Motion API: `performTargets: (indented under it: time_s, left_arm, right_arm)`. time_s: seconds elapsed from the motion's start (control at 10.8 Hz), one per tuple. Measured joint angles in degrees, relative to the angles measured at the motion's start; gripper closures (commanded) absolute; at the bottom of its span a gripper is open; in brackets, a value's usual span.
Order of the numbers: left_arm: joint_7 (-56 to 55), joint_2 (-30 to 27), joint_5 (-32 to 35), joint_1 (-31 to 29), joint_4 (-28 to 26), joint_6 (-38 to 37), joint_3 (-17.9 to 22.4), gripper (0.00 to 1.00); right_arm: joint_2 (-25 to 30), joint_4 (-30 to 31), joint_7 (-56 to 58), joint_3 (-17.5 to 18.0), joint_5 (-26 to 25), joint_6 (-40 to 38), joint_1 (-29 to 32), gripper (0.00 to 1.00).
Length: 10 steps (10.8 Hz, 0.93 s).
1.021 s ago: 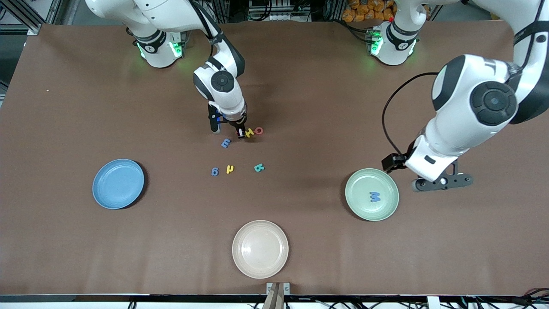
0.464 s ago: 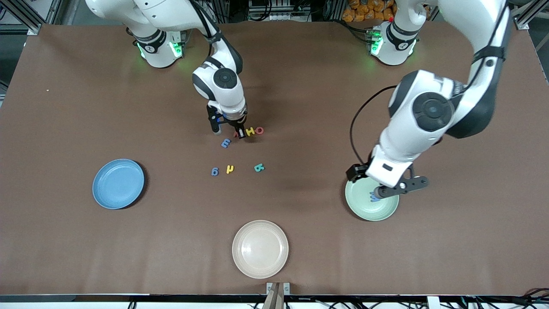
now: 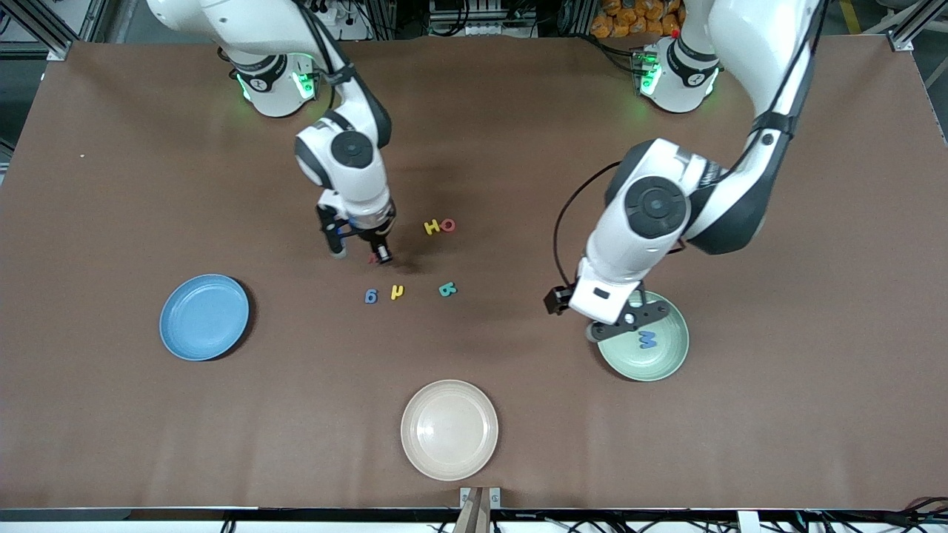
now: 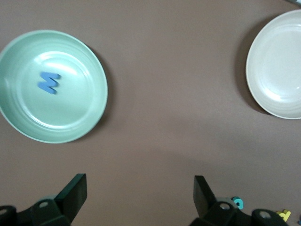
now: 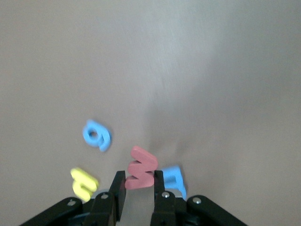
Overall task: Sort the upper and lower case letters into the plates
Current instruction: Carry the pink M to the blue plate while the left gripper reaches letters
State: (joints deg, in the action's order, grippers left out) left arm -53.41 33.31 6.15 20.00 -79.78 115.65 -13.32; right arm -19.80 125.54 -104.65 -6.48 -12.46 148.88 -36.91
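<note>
Now, red letter (image 5: 140,173) pinched in right gripper (image 5: 139,192), seemingly above blue letter (image 5: 174,180).

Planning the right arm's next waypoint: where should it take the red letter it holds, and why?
Probably to a plate: the right gripper is shut on the red letter, lifted over the table. Which plate is unclear, since its case isn't legible.

The front camera looks down from high across the table (image 3: 111,414), facing both arm bases at twelve o'clock. Each wrist camera looks steeply down, close; front and left wrist views share the green plate (image 3: 666,360) (image 4: 28,122).
</note>
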Motion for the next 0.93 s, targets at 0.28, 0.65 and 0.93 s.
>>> performTargets:
  time_s: [0.28, 0.65, 0.93]
  left_arm:
    - [-6.09, 4.39, 1.35, 4.68, 2.69, 1.57, 0.08, 0.00]
    - [-13.48, 6.13, 2.23, 10.42, 3.26, 2.24, 0.15, 0.00]
    - [-15.10, 9.27, 3.96, 13.88, 3.25, 9.36, 1.85, 0.00]
  right_arm:
    - [0.49, -2.27, 18.47, -0.26, -0.13, -5.31, 9.42, 1.00]
    - [0.31, -4.07, 47.29, -0.59, -0.23, -6.92, 24.88, 0.99]
    - [-0.41, -7.38, 58.18, -0.61, -0.23, -10.55, 31.16, 0.00]
